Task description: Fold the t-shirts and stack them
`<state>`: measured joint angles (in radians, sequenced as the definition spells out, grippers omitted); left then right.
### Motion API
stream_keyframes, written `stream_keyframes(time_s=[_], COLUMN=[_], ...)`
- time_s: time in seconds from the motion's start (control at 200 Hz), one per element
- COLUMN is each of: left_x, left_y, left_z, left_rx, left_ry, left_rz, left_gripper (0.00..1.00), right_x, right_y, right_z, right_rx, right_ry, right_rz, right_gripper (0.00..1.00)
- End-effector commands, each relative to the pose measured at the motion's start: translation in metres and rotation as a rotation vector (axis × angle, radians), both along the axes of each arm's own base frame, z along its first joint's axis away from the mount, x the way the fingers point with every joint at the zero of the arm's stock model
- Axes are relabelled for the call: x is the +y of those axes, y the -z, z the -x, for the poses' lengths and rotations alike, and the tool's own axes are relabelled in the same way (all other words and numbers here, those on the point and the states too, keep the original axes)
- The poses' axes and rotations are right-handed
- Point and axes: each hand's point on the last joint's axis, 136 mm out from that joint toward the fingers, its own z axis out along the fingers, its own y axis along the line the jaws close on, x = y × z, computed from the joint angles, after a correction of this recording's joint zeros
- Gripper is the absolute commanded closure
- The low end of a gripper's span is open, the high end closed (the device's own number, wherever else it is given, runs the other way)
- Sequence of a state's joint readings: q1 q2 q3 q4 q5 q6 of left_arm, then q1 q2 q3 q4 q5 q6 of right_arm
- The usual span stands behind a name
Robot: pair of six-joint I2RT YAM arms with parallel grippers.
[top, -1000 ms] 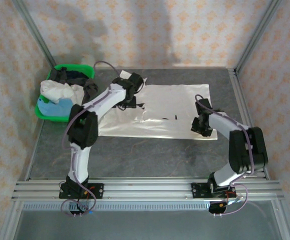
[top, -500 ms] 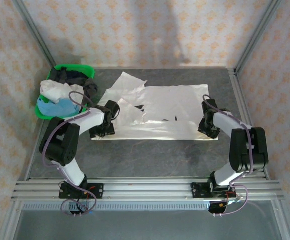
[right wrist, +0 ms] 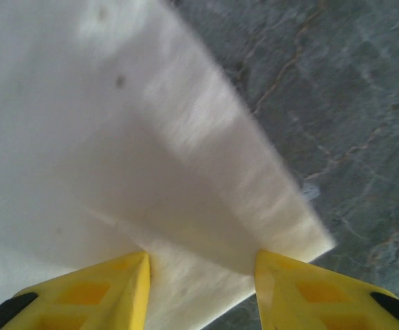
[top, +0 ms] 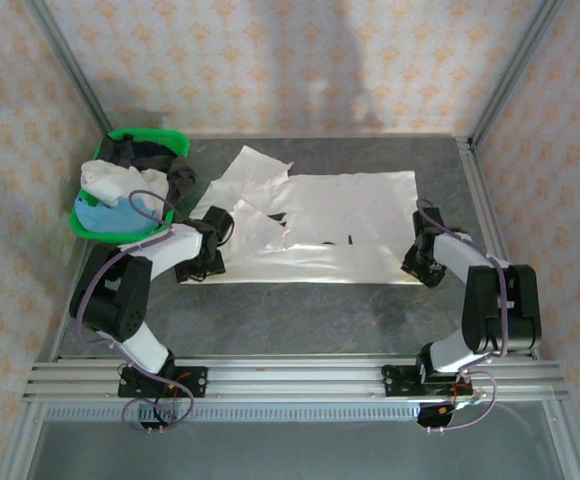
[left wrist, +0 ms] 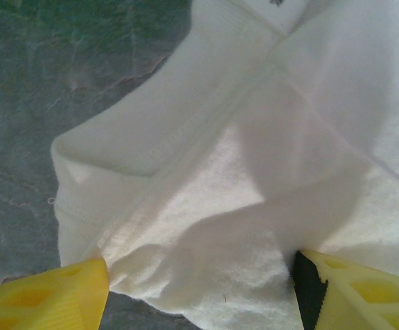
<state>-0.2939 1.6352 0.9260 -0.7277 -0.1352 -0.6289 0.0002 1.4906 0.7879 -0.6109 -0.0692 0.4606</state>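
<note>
"Both jaws are open. Down close, the left gripper (left wrist: 199, 275) has its yellow fingers (left wrist: 41, 302) wide apart. A bunched corner of the shiny white t-shirt (left wrist: 206, 172) sits between them, but it is not pinched. The right gripper (right wrist: 201, 265) is open a bit less, and the other near corner pokes in between its fingers."

"Were they there a second ago?"

"No. A second ago the left arm was stretched far out over the far left part of the shirt. Now it has pulled back to the near left corner. The right one has slid a little nearer and to the right, out to its own corner."

"So where is the shirt?"

"It lies flat on the table (top: 300, 320), spread wide between the two arms, with the small black print (top: 351, 237) near the middle. One sleeve (top: 250, 165) sticks out at the far left. It already lay like that a second ago."

"What does that mean?"

"I think they are lined up to grab both near corners and lift that edge over. That would be the first fold. Nothing is folded or stacked yet."

"And at the back?"

"The green basket (top: 150, 133) sits at the far left. The other t-shirts (top: 110, 185) are heaped in it, white, light blue and black."
</note>
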Motion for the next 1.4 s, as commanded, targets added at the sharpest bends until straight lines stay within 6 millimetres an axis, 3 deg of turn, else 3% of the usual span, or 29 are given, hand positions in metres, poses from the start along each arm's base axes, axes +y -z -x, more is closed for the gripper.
stream_keyframes(time_s=[0.0,0.11,0.185,0.265,0.375,0.575,0.801,0.911,1.051,1.291,1.396], left_x=[0.009,-0.018,-0.037,-0.058,-0.083,-0.105,-0.097,-0.087,-0.067,-0.055,-0.05], left_y=[-0.016,-0.058,-0.085,-0.108,-0.121,-0.098,-0.066,-0.049,-0.033,-0.009,-0.005], left_z=[0.012,-0.024,-0.054,-0.093,-0.15,-0.248,-0.331,-0.357,-0.374,-0.39,-0.394], left_rx=[0.021,-0.106,-0.163,-0.218,-0.255,-0.283,-0.434,-0.528,-0.569,-0.6,-0.62], left_ry=[-0.014,0.043,0.092,0.131,0.188,0.193,0.088,0.017,-0.042,-0.136,-0.173], left_rz=[-0.025,0.039,0.043,0.07,0.088,0.081,0.096,0.115,0.117,0.235,0.249], left_gripper=[0.27,0.26,0.25,0.25,0.25,0.25,0.26,0.26,0.24,0.21,0.21], right_x=[-0.004,0.017,0.023,0.013,-0.005,-0.013,-0.006,0.001,0.001,0.007,-0.005], right_y=[-0.02,-0.059,-0.08,-0.094,-0.104,-0.095,-0.071,-0.057,-0.044,-0.015,-0.012], right_z=[0.002,-0.041,-0.07,-0.097,-0.138,-0.22,-0.285,-0.308,-0.326,-0.333,-0.324], right_rx=[-0.045,-0.245,-0.29,-0.269,-0.248,-0.229,-0.229,-0.242,-0.246,-0.217,-0.173], right_ry=[0.043,0.029,-0.008,-0.034,-0.068,-0.196,-0.277,-0.281,-0.27,-0.263,-0.226], right_rz=[0.002,-0.086,-0.068,0.021,0.116,0.166,0.128,0.089,0.081,0.039,0.094], right_gripper=[0.56,0.55,0.54,0.53,0.51,0.45,0.35,0.32,0.3,0.32,0.32])
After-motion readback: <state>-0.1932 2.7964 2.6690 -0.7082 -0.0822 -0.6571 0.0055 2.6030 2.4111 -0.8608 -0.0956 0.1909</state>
